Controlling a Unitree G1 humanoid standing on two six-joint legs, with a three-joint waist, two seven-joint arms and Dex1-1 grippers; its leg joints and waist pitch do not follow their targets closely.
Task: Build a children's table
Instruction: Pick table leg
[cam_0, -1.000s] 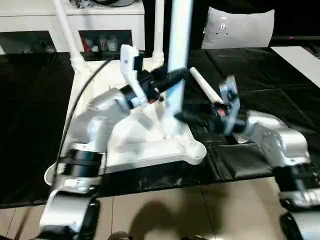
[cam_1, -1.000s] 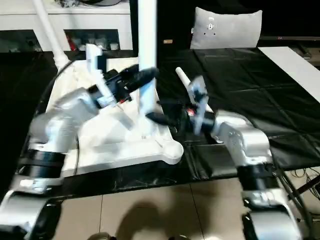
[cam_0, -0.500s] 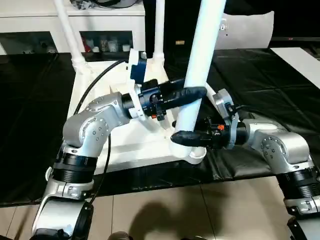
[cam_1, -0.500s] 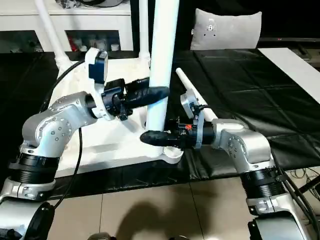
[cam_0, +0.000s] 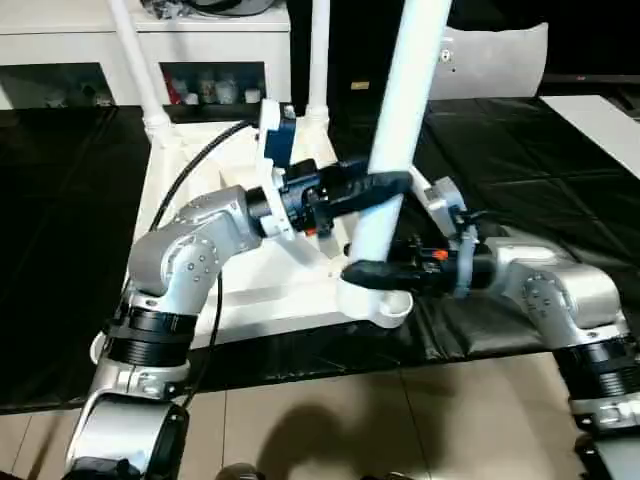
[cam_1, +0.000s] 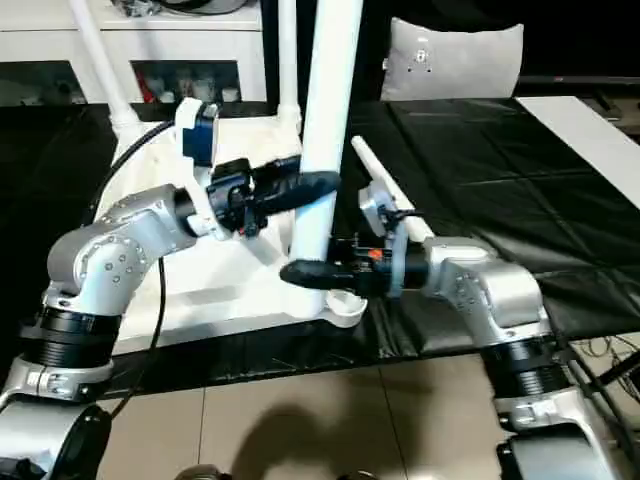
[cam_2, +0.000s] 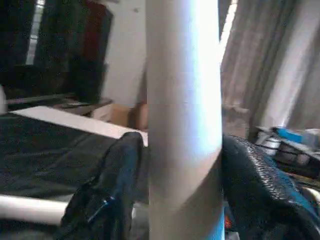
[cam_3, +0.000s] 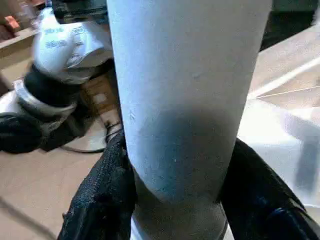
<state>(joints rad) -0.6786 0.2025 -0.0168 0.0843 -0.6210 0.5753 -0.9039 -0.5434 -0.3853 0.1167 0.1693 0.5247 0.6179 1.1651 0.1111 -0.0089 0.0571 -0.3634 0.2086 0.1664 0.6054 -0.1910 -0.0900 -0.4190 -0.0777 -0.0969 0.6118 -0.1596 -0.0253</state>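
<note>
The children's table top lies upside down on the black cover, white, ribs up. Two white legs stand in its far corner sockets. A third leg stands nearly upright, leaning slightly right, with its foot at the near right corner socket. My left gripper is partly open around this leg partway up, with fingers on both sides. My right gripper is shut on the leg just above the socket, fingers pressed against it. A fourth leg lies loose on the cover behind my right arm.
A grey cushion sits at the far right of the black-covered work table. White shelving runs behind the table. A black cable loops over my left arm. Tiled floor lies in front.
The held leg has moved over to the near right corner socket and steadied there. My right gripper came in low and closed on the leg's lower end. The head camera did not shift.
</note>
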